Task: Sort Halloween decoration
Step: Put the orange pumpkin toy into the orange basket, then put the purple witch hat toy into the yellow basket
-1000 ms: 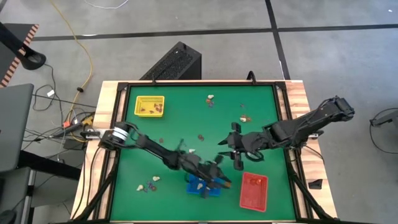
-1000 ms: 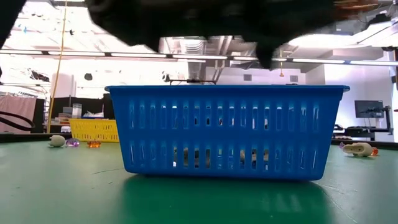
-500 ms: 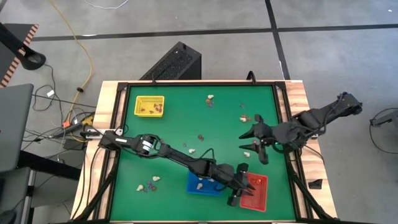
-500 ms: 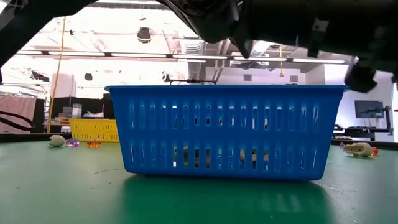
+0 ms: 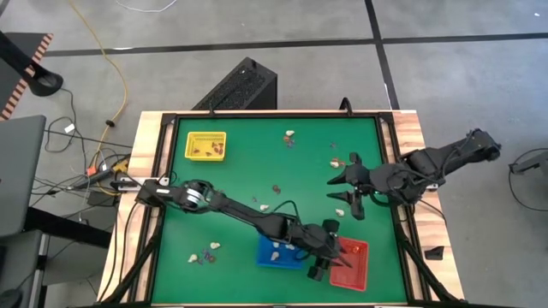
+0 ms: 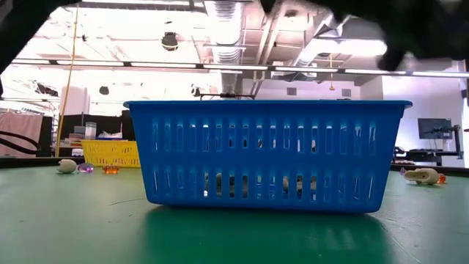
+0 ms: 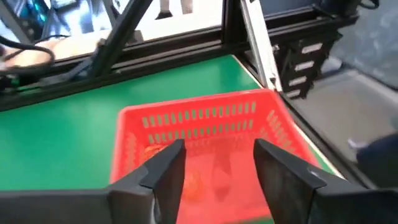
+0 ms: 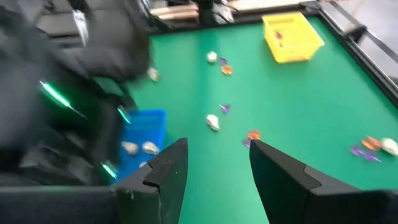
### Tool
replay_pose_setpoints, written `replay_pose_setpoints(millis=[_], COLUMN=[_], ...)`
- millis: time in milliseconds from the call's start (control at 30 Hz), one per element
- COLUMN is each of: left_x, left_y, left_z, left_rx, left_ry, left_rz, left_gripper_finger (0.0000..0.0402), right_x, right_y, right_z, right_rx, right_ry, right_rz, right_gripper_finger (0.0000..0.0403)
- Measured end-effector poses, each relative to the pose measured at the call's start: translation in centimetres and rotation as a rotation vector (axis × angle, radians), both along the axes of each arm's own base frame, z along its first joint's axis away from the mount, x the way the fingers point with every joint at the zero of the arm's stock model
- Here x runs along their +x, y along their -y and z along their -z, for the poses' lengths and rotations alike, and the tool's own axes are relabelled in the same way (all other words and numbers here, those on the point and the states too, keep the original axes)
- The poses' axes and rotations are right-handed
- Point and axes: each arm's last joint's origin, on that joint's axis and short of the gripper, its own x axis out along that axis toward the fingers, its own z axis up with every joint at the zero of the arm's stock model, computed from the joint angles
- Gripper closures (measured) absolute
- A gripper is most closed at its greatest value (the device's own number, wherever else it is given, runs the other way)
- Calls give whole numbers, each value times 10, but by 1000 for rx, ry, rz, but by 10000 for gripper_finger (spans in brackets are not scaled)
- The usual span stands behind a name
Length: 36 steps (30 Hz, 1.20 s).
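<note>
Three rectangular slotted plastic trays on the green table top (image 5: pixel 257 162): yellow tray (image 5: pixel 205 145) at upper left, blue tray (image 5: pixel 276 253) at lower centre, red tray (image 5: pixel 351 263) to its right. Tiny Halloween trinkets, whitish-cream, dark purple and orange: three whitish ones in the blue tray (image 8: pixel 129 147), at least two orange in the red tray (image 7: pixel 193 180), loose clusters near upper centre (image 5: pixel 289 137), centre right (image 5: pixel 336 162) and lower left (image 5: pixel 205 252), exact total unreadable. Left gripper (image 5: pixel 329 257) above the red tray's left edge, fingers apart and empty, its dark arm crossing over the blue tray; right gripper (image 5: pixel 346 192) at centre right, fingers apart, empty.
</note>
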Motion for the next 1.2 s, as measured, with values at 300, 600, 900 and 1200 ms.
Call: replay_pose_setpoints(millis=[300,600,900,1200], left_x=[-83,-199,-317,-406], left_y=[-15,-62,-109,-150], left_z=[-75,-77,-44,-8], left_rx=[421,511,110,-198], left_ry=[-451,-575,-189,48], left_rz=[-269,-588,-695,-877], left_gripper_finger=[226,254,259,259], right_x=[-5,7,21,33], right_y=[26,44,55,55], right_z=[15,99,123,137], right_rx=[-95,-29,43,20], right_ry=[-105,-93,85,99], right_rz=[153,224,251,245], right_gripper_finger=[200,200,200,200])
